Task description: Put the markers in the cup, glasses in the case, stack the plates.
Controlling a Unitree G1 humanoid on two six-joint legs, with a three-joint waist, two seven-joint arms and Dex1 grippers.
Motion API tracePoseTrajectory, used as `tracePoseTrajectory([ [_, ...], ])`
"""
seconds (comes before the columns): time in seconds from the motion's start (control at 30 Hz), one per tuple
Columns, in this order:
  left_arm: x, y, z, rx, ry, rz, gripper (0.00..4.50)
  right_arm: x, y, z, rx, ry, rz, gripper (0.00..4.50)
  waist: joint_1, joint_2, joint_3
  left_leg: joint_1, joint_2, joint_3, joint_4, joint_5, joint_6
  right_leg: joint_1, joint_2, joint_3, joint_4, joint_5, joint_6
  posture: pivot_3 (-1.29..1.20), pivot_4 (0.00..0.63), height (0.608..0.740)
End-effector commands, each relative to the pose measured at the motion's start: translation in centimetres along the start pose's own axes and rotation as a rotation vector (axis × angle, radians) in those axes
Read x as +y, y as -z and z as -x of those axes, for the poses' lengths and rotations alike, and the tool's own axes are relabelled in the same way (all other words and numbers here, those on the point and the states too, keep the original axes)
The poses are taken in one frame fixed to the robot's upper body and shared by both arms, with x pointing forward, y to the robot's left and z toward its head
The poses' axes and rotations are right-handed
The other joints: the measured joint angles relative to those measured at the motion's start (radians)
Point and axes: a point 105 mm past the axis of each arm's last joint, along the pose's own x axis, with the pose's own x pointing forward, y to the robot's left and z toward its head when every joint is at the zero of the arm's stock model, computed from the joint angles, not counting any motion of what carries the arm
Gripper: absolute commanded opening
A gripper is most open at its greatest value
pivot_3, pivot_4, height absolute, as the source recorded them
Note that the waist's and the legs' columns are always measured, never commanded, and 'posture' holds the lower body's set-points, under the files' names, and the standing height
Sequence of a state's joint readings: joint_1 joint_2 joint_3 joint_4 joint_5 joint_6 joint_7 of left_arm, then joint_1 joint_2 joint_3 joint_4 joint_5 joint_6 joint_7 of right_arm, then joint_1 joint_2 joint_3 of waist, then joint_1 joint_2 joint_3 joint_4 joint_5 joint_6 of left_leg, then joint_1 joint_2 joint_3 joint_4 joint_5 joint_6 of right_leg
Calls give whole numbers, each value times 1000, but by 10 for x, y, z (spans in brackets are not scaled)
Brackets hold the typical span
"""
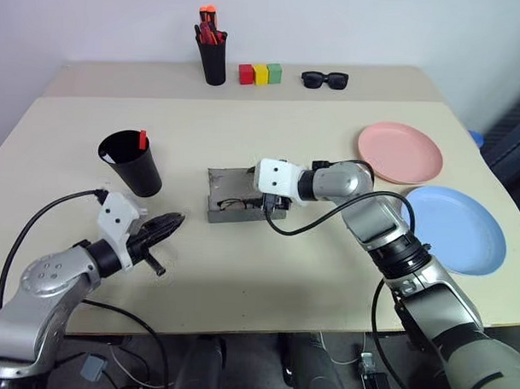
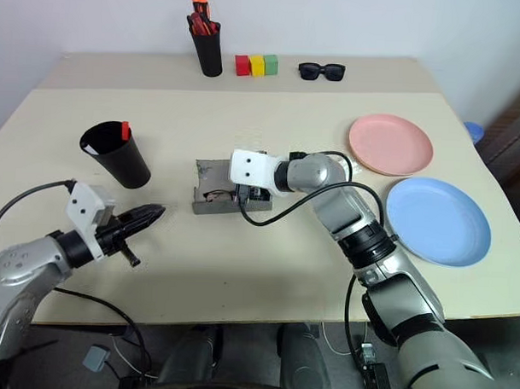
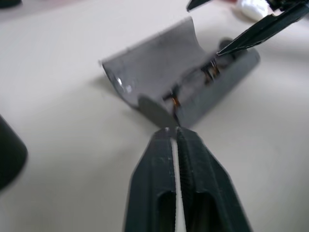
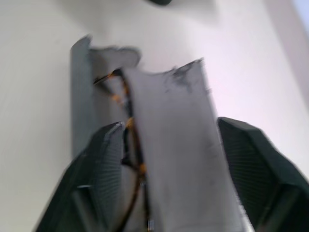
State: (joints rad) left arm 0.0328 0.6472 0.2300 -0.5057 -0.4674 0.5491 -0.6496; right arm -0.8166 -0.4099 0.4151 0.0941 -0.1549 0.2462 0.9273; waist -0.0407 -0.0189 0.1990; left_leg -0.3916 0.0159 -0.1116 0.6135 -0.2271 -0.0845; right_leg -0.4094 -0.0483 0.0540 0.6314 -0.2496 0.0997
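The grey case (image 1: 229,195) lies open at the table's middle with the wire-frame glasses (image 1: 236,204) in its trough. My right gripper (image 4: 169,123) is open over the case, one finger on each side of the raised lid (image 4: 176,145). My left gripper (image 3: 175,133) is shut with nothing in it, a short way from the near end of the case (image 3: 159,63), pointing at it. The black cup (image 1: 131,163) stands just beyond that hand, and a marker's red cap (image 1: 142,139) pokes above its rim. At the right, the pink plate (image 1: 400,152) and the blue plate (image 1: 454,229) lie side by side.
At the back stand a slim black pen cup (image 1: 213,56) with red-orange pens, three coloured blocks (image 1: 260,73) and black sunglasses (image 1: 324,79). A seam (image 1: 246,98) joins the two tabletops. The blue plate is close to the table's right edge.
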Motion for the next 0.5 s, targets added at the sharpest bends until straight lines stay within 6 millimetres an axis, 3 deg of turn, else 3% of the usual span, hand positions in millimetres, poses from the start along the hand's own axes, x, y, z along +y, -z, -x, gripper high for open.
tracePoseTrajectory([
  [0.03, 9, -22, -32, -21, -50, -30, 42, -8, -10, 26, -60, 57, -19, 2968, 12, 0, 0, 0, 0, 0, 0, 0, 0, 1, 0, 0, 0, 0, 0, 0, 150, 740],
  [0.27, 22, -71, -110, -28, -88, 53, 42, 9, -9, 65, -94, 52, -35, 2968, 22, 0, 0, 0, -1, -1, 1, 0, 0, 1, 0, -1, 0, 2, 6, 0, 150, 740],
  [0.4, 37, -70, -148, 125, -140, 82, 42, 19, -10, 82, -97, 52, -74, 2968, 8, 0, 0, 0, -1, -1, 1, 0, 0, 1, 1, -1, 0, 2, 6, 0, 150, 740],
  [0.5, 45, -68, -165, 200, -149, 114, 42, 27, -11, 87, -95, 39, -100, 2968, -3, 0, 0, 0, -1, -2, 0, 0, 0, 1, 1, -1, 0, 2, 7, 0, 150, 740],
])
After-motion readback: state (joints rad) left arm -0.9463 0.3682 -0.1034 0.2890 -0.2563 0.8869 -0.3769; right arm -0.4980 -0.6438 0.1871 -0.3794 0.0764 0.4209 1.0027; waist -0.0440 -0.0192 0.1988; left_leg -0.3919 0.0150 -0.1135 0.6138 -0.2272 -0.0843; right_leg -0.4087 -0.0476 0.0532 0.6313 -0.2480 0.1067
